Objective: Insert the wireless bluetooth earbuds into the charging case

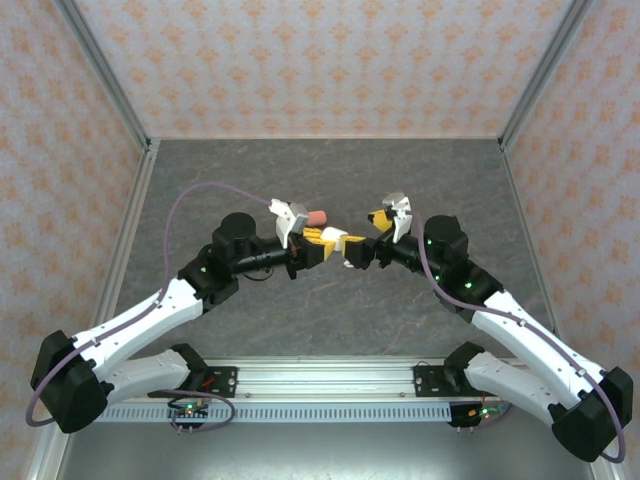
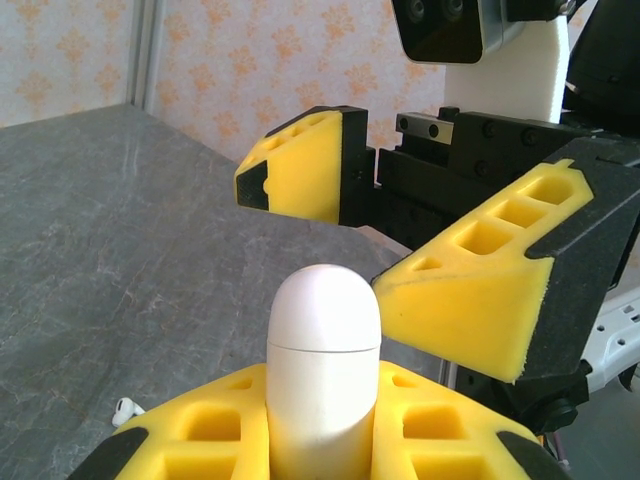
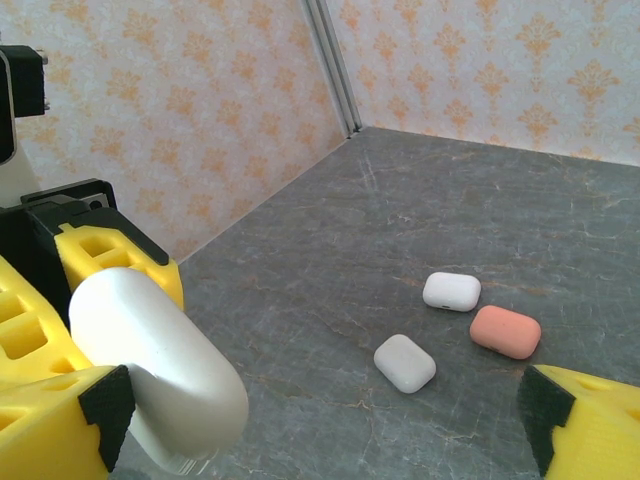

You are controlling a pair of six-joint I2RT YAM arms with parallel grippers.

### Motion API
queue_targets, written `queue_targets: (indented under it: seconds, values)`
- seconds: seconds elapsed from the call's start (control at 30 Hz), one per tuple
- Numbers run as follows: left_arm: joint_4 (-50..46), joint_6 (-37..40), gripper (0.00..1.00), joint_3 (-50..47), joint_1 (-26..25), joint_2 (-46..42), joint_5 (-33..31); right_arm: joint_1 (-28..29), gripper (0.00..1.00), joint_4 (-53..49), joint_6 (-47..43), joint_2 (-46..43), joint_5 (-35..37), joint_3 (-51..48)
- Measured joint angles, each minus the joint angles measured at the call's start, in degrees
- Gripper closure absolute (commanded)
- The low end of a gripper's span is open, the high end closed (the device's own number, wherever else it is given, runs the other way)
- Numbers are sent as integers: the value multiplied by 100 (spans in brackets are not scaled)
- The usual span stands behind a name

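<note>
Gripping the white charging case [image 2: 322,340] by its lower half, my left gripper [image 1: 330,240] is clamped tight on it and holds it up off the table [image 2: 100,250], rounded lid end pointing at my right gripper [image 2: 390,230]; that one stands spread as wide as it goes, jaws close by the lid end, and whether either touches it I cannot tell. The seam around the case reads as closed; no earbud shows inside, so I judge nothing is inserted yet. One white earbud [image 2: 125,408] lies loose on the table below my left wrist, well apart from the case; other earbuds I cannot make out. Farther out on the table sit a small white case [image 3: 452,291], a second white case [image 3: 405,362] and a coral case [image 3: 505,331], near one another, lids down. By my reckoning nearly everything is left: get the lid open, likely with the right jaws; fetch an earbud; seat it in its well; repeat.
</note>
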Motion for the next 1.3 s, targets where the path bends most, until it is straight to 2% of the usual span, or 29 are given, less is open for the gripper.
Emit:
queue_targets:
  seconds: [0.4, 0.8, 1.1, 1.2, 1.3]
  values:
    - [-44, 17, 100, 0, -4, 44, -192, -181, 0, -85, -44, 302, -105, 256]
    - [-74, 208, 100, 22, -129, 61, -109, -254, 0, -313, -68, 389, -63, 529]
    - [-492, 481, 100, 7, -129, 26, -542, -339, 1, -1145, 46, 28, 365, 815]
    - [-649, 570, 100, -79, -129, -166, -695, -339, 2, -1458, 138, 164, 586, 870]
    - [-815, 638, 100, -210, -129, -442, -822, -339, 8, -1816, 214, 555, 745, 925]
